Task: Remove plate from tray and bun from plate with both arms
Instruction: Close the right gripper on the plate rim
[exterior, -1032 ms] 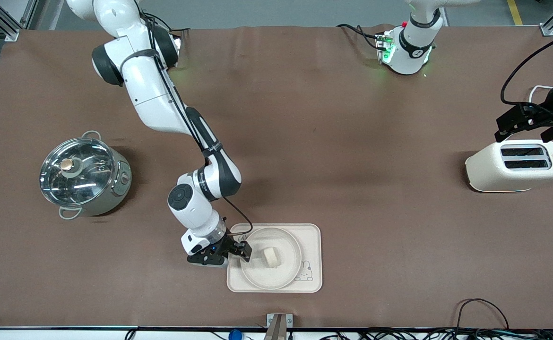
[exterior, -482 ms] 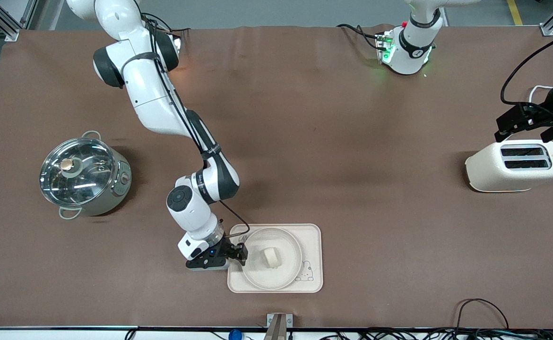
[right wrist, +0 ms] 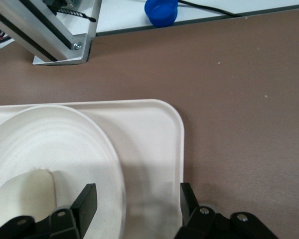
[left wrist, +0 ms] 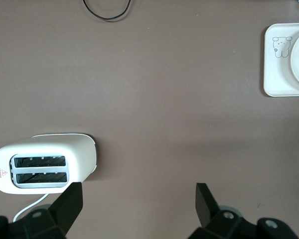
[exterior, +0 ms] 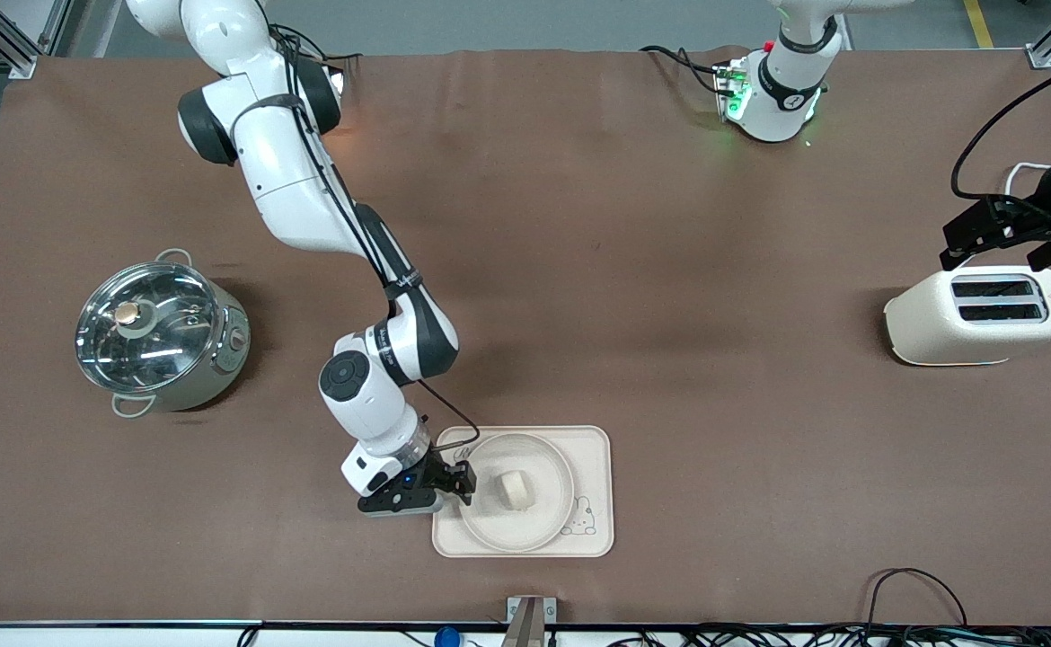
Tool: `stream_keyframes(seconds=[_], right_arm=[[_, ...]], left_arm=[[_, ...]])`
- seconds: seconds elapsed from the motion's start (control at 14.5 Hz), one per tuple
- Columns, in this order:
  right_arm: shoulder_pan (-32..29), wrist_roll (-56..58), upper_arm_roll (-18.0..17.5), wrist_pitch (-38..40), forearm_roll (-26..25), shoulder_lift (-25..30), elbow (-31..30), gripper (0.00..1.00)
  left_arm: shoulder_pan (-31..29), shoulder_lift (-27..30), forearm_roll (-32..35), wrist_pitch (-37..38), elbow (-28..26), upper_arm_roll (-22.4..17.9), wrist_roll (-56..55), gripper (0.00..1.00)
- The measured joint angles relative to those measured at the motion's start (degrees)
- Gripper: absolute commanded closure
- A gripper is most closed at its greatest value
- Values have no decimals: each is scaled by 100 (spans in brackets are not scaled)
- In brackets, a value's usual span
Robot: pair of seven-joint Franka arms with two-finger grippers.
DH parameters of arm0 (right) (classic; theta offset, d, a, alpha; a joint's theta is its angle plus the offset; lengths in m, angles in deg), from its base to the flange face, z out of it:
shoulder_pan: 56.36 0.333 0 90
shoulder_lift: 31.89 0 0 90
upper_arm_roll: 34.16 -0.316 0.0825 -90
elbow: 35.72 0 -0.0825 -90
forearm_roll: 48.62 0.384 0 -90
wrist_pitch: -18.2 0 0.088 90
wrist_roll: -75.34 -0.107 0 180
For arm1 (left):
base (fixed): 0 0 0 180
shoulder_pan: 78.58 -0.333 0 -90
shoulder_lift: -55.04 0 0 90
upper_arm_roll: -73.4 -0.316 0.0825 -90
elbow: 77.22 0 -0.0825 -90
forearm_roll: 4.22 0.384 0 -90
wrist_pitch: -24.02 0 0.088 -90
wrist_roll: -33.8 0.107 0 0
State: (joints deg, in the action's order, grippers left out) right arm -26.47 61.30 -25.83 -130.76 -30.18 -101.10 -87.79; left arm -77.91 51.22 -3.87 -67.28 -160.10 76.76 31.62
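Note:
The round cream-white plate (exterior: 490,526) lies on the rectangular cream tray (exterior: 593,449) near the table's front edge. The small pale bun (exterior: 514,490) rests on the plate. My right gripper (exterior: 463,479) is open and empty, low over the plate's rim at the edge toward the right arm's end. In the right wrist view its fingers stand astride the rim of the plate (right wrist: 65,149), one over the plate by the bun (right wrist: 25,194), one over the tray (right wrist: 159,139). My left gripper (exterior: 997,256) waits open and empty over the table beside the toaster.
A white two-slot toaster (exterior: 979,314) stands at the left arm's end, also in the left wrist view (left wrist: 45,162). A steel pot with a glass lid (exterior: 159,334) stands at the right arm's end. Cables and a metal bracket (exterior: 530,615) line the front edge.
My right gripper has barely moved at the plate's rim, open. The bun stays on the plate. The left arm has not moved.

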Motion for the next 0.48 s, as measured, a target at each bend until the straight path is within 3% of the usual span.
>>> stream_keyframes(seconds=[0.14, 0.34, 0.48], right_arm=[[53, -18, -12, 0, 0, -2, -1, 32], [94, -65, -25, 0, 0, -5, -4, 54], [103, -82, -26, 0, 0, -13, -8, 55]], left_arm=[[0, 0, 0, 0, 0, 0, 0, 0], [0, 0, 0, 0, 0, -1, 1, 0], [-3, 0, 0, 0, 0, -2, 33, 0]])
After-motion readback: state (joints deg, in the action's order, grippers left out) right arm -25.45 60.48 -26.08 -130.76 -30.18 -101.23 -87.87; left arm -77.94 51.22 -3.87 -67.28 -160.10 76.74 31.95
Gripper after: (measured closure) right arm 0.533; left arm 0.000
